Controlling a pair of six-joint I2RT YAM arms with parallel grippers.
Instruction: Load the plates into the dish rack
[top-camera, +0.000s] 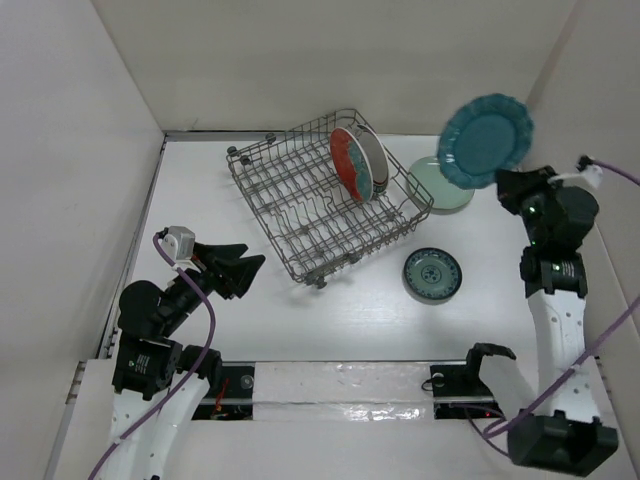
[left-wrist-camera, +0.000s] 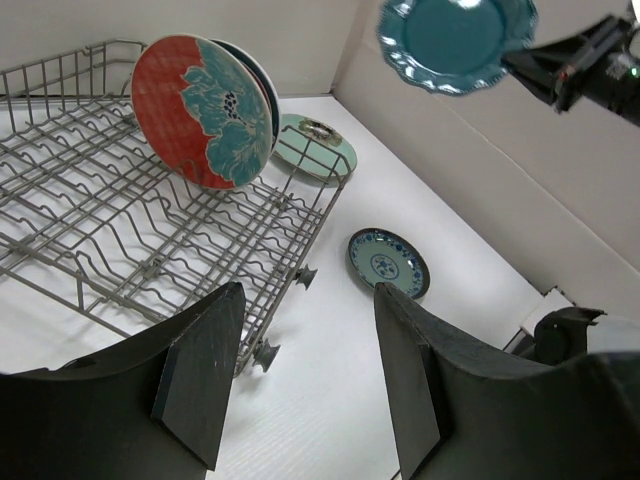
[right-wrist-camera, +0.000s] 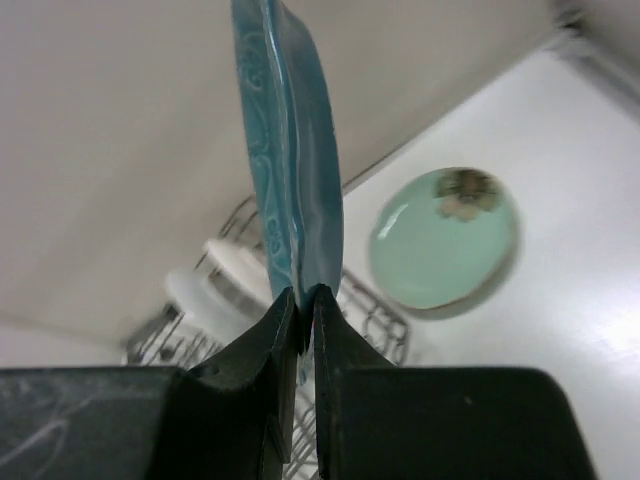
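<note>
Scalloped teal plate (top-camera: 485, 140) is clamped by its lower rim in the right end effector (right-wrist-camera: 303, 305), held up on edge, right of the dish rack (top-camera: 270, 190). Left end effector (left-wrist-camera: 300, 375) is spread apart.

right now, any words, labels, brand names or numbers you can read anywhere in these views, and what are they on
None: no readable text, number or logo shows in any view.
The plates carry only patterns: the floral plate standing in the dish rack, the ring-pattern plate and the mint plate with its flower motif on the table.
The scalloped teal plate, held in the right pincer, shows relief lines, not letters.
</note>
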